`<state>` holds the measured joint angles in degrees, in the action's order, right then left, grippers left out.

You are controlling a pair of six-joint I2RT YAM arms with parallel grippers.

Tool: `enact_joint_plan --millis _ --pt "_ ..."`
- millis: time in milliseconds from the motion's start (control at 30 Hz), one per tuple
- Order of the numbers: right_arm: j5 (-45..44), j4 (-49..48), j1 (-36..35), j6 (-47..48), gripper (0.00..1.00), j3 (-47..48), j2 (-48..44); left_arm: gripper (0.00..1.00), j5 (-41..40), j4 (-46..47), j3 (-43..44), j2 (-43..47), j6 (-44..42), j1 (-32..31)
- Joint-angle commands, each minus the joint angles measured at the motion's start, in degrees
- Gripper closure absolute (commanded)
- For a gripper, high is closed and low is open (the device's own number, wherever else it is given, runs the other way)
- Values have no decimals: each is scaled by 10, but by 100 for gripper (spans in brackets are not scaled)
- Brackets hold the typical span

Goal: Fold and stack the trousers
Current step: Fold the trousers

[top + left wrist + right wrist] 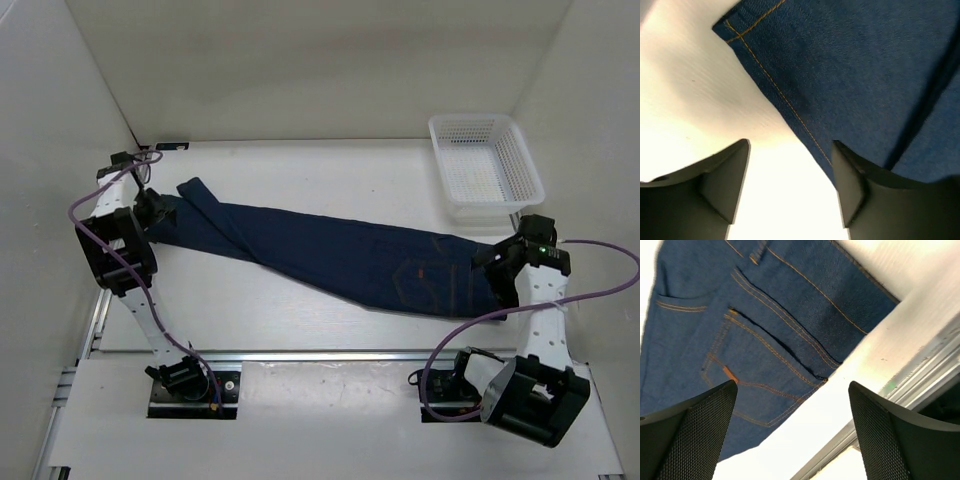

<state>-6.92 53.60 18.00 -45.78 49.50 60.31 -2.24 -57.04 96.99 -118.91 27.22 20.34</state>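
Jeans (330, 255) lie diagonally on the table (300, 325), hem end far-left, waist end right, apparently doubled lengthwise. Left gripper (791, 150) hangs at the hem edge and right gripper (792, 390) over the waist end, both with jaws apart and empty. We expect heavy, limp, non-slippery denim, so we'd pinch the thick hem and waistband seams.

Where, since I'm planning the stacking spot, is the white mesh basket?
Top view: the white plastic mesh basket sits in the table's far right corner, just beyond the waist end of the dark navy denim trousers.
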Motion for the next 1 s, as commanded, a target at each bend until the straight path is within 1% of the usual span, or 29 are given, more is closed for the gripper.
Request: enact_joint_plan --millis 0,33,67,100,133,167,200,233,300,333,367,400,467,533,567,600,633,667,700,733,800,833,867,900,933,967 --pt "-36 27 3 18 3 73 -20 25 -33 10 11 105 -6 -9" --pt "-36 27 3 24 5 84 -20 31 -40 10 16 112 -6 -9" --pt "-36 27 3 24 10 95 -20 51 -40 10 21 112 -11 -9" --pt "-36 20 3 32 15 105 -20 67 -30 10 28 112 -11 -9" --pt "-36 20 3 38 19 122 -20 84 -2 10 48 112 -21 -14" --pt "-28 12 3 45 23 128 -15 90 13 10 62 99 -30 -24" --pt "-20 1 3 45 27 128 -6 90 27 2 78 77 -30 -34" --pt "-7 1 3 52 29 134 -1 90 34 2 112 64 -37 -58" --pt "-2 -12 3 57 30 134 13 90 13 -20 150 22 -38 -85" --pt "8 -12 3 57 30 134 13 82 -13 -30 171 5 -38 -106" --pt "13 -12 3 57 30 127 19 76 -26 -43 219 -16 -29 -112" --pt "18 -18 3 57 30 119 19 75 -26 -68 241 -55 -24 -112" --pt "24 -18 3 63 30 112 24 72 -6 -76 286 -88 -13 -117" --pt "24 -24 -2 68 29 107 24 72 11 -76 300 -116 -7 -117" --pt "24 -24 -2 68 29 107 24 68 28 -66 306 -121 -7 -117" --pt "24 -24 -2 75 29 107 30 49 33 -66 306 -127 -7 -117" --pt "30 -24 -2 75 29 107 35 39 33 -66 306 -133 -7 -117" --pt "30 -24 -2 80 29 107 35 32 33 -60 306 -133 -7 -117" --pt "30 -24 -2 80 29 107 35 28 33 -60 295 -133 -7 -117" --pt "30 -24 -2 80 29 107 40 32 33 -51 289 -133 -7 -117" --pt "30 -24 -2 85 29 101 46 48 25 -44 276 -133 -7 -117" --pt "30 -29 -2 85 28 101 52 54 25 -44 270 -133 -7 -117" --pt "30 -29 -2 85 28 101 52 56 25 -44 270 -140 -7 -117" --pt "30 -29 -2 90 28 101 57 53 20 -44 263 -140 -13 -117" --pt "36 -34 -2 90 28 101 57 46 20 -44 263 -145 -13 -117" --pt "36 -34 -2 90 28 101 63 37 12 -44 255 -145 -13 -117"
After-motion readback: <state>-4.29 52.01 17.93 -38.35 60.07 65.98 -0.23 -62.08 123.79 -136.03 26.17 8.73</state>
